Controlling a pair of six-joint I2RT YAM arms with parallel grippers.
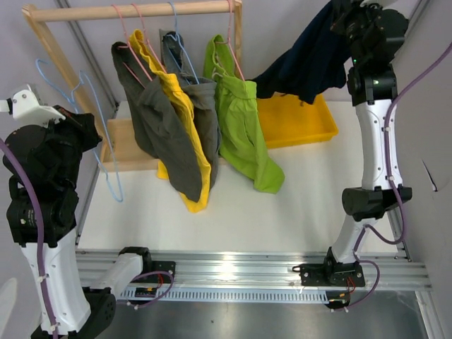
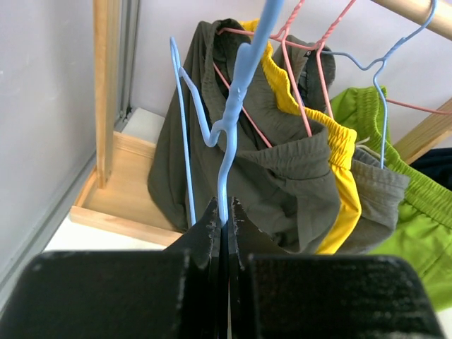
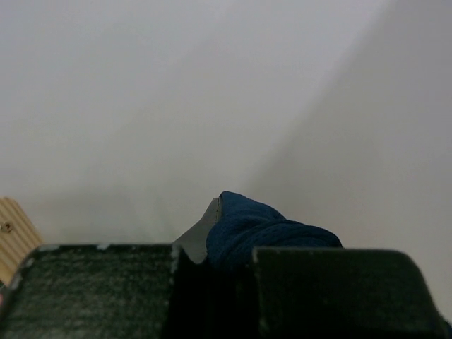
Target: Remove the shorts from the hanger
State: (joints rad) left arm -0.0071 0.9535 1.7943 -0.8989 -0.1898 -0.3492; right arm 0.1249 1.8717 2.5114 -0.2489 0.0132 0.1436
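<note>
Top view: wooden rack at 11-12 o'clock of the white table, with four shorts hanging side by side on its rod. From the left: dark olive-grey shorts on a pink hanger, yellow shorts partly behind them, mid grey shorts on a blue hanger, lime green shorts on a pink hanger at the right end. The olive, yellow and grey pairs overlap and touch. The green pair is just beside the grey, with its hem reaching down to the table.

Navy blue shorts at 1 o'clock, off the rack, hanging in the air from the right gripper above the far edge of the yellow tray. The tray sits at 2 o'clock, just right of the rack. Right wrist view: jaws pinched on a bunched fold of navy cloth, which bulges up between the fingers. Plain wall behind.

Left gripper at 9 o'clock, raised beside the rack's left post. Left wrist view: jaws nearly together, clamping a shoulder wire of a bare light-blue hanger. The hanger stands upright in front of the olive pair and carries no cloth.

Green light glows on the right arm near the wrist. Both bases sit on a metal rail at 6 o'clock
</note>
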